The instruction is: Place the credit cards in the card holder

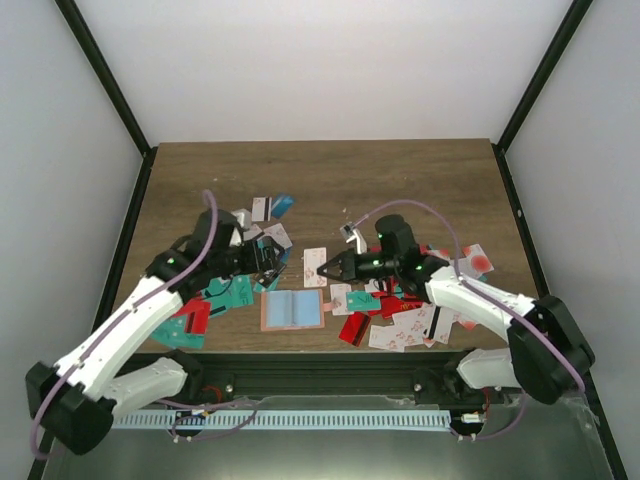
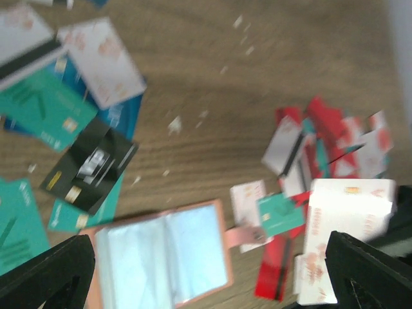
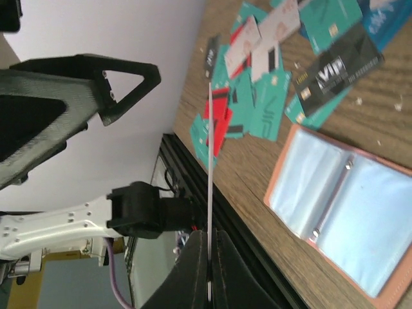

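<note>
The salmon-pink card holder point(image 1: 292, 311) lies open near the table's front, its clear sleeves facing up; it also shows in the left wrist view point(image 2: 161, 254) and the right wrist view point(image 3: 347, 206). My right gripper point(image 1: 325, 270) is shut on a white card with red marks point(image 1: 315, 266), held above the table just behind the holder; the right wrist view point(image 3: 209, 257) shows this card edge-on point(image 3: 209, 161). My left gripper point(image 1: 268, 262) is open and empty, hovering left of that card, above the holder point(image 2: 206, 283). Teal, red and white credit cards point(image 1: 225, 295) lie loose on both sides.
A heap of red and white cards point(image 1: 400, 320) lies right of the holder under my right arm. A black card point(image 2: 90, 167) and teal cards point(image 2: 42, 106) lie left of it. More cards point(image 1: 265, 210) lie further back. A black rail point(image 1: 330, 362) lines the front edge.
</note>
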Controlling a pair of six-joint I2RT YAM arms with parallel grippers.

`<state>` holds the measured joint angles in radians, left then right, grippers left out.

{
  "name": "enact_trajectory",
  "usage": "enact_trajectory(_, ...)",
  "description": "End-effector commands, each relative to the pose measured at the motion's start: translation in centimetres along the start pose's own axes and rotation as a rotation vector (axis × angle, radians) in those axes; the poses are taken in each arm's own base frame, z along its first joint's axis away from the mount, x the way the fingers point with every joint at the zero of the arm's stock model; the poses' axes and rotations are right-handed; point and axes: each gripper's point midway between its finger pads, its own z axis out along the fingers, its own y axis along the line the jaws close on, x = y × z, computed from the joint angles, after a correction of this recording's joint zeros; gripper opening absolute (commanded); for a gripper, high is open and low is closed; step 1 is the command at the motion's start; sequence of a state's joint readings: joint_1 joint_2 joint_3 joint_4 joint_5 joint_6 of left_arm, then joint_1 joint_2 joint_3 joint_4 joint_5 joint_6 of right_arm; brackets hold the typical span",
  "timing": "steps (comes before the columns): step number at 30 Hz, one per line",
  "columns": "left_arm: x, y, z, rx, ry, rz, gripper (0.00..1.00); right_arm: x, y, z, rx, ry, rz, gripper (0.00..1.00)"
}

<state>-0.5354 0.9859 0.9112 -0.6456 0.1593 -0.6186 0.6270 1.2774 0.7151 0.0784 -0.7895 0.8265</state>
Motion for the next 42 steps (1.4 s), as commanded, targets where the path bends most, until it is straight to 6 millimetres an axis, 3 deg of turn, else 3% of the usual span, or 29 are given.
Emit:
enact_trajectory(1,5.1,3.9,2.0,-0.16,0.251,-0.022,1.0,2.0,-1.7,1.7,0.026,0.067,0.039,0.01)
enact_trajectory(6,7.7,5.4,3.1,-0.188,0.335,-0.07,1.0,3.8,-3.0,3.5,0.032,0.147,0.077,0.01)
enact_trajectory(12,10.8,8.3,4.1,-0.293,0.437,-0.121,0.91,5.7,-4.7,5.3,0.066,0.229,0.131,0.01)
enact_trajectory(18,11.2,9.9,5.0,-0.362,0.447,-0.11,0.85,7.2,-6.0,6.8,0.093,0.294,0.171,0.01)
enact_trajectory(26,12.6,10.9,6.5,-0.365,0.484,-0.098,0.69,7.8,-6.9,8.3,0.114,0.335,0.199,0.01)
enact_trajectory(42,12.9,11.2,7.7,-0.359,0.504,-0.074,0.6,8.0,-8.7,9.4,0.169,0.377,0.257,0.01)
